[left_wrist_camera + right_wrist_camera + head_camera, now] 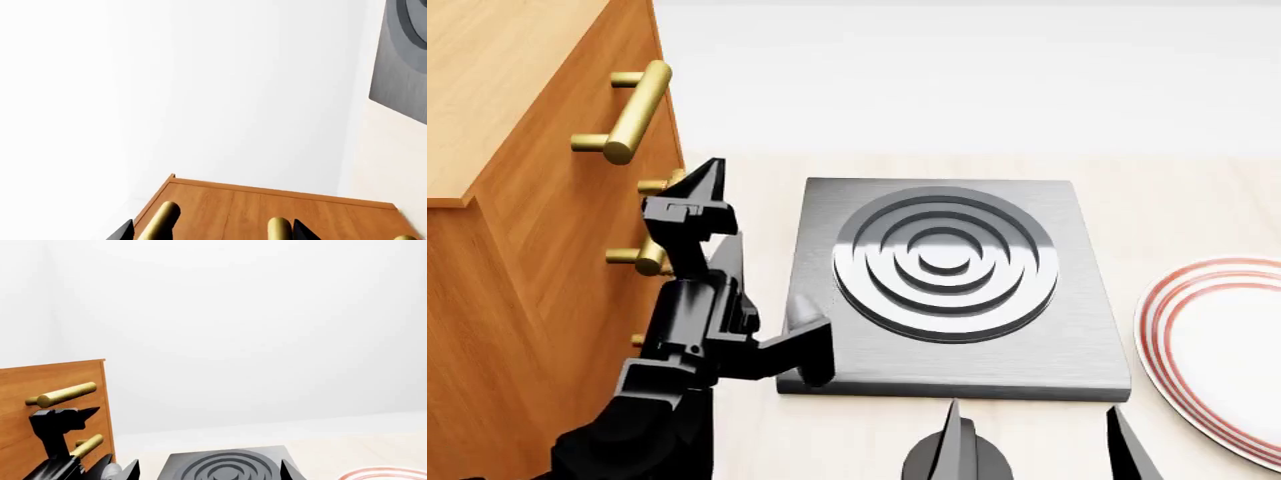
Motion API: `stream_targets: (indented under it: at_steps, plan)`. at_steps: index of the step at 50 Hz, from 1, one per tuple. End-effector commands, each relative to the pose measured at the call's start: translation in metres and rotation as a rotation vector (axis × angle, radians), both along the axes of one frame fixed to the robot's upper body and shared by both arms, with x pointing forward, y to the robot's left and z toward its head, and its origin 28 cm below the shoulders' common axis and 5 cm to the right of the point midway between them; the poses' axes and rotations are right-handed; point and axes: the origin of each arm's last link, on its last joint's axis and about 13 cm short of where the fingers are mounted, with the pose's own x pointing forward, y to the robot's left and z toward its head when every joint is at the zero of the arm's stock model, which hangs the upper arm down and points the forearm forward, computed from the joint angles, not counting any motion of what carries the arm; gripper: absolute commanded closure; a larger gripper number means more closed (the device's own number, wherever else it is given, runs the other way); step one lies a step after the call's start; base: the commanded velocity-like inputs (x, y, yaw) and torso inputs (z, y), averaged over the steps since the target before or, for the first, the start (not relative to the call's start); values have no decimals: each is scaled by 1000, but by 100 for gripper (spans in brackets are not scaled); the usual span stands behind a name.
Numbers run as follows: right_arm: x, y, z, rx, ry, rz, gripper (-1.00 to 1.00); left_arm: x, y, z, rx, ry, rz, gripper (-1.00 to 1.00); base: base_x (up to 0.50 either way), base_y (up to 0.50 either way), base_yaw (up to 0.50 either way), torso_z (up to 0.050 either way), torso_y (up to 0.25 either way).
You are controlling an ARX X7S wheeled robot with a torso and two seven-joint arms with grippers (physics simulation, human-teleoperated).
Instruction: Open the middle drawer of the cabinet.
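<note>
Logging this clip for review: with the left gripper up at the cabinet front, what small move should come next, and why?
Probably move the open left gripper down to line up with the middle drawer's handle. In the head view its fingers are not yet around that brass bar, below the top handle, and the drawer still looks flush with the cabinet. The fingers do not grip the bar yet, so lining up with it should come before pulling.

Simulated kitchen: stove plate (948, 280), plate (1221, 350).

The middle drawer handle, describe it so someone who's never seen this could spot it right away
Find the tall orange-brown wooden cabinet left of the grey stove plate. Brass bar handles run down its front. The middle drawer handle is the one partly hidden by the left gripper, below the fully visible top handle, which nothing covers.
</note>
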Motion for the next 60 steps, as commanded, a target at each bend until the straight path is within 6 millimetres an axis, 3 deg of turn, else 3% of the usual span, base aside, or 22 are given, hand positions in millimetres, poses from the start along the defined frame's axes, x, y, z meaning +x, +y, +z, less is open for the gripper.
stream_targets:
  at_steps: [1,24,60]
  plan:
    - [0,0,0,0,0,-1,-100,-5,2,-12,1,14,2,-100,0,0,0,0,0]
    - [0,1,-2,-6,-3,9,-100,-15,2,-34,-26,68,-7,-100,0,0,0,0,0]
    - [0,3,-1,-8,2,22,-100,-10,16,-34,-2,52,71,-100,0,0,0,0,0]
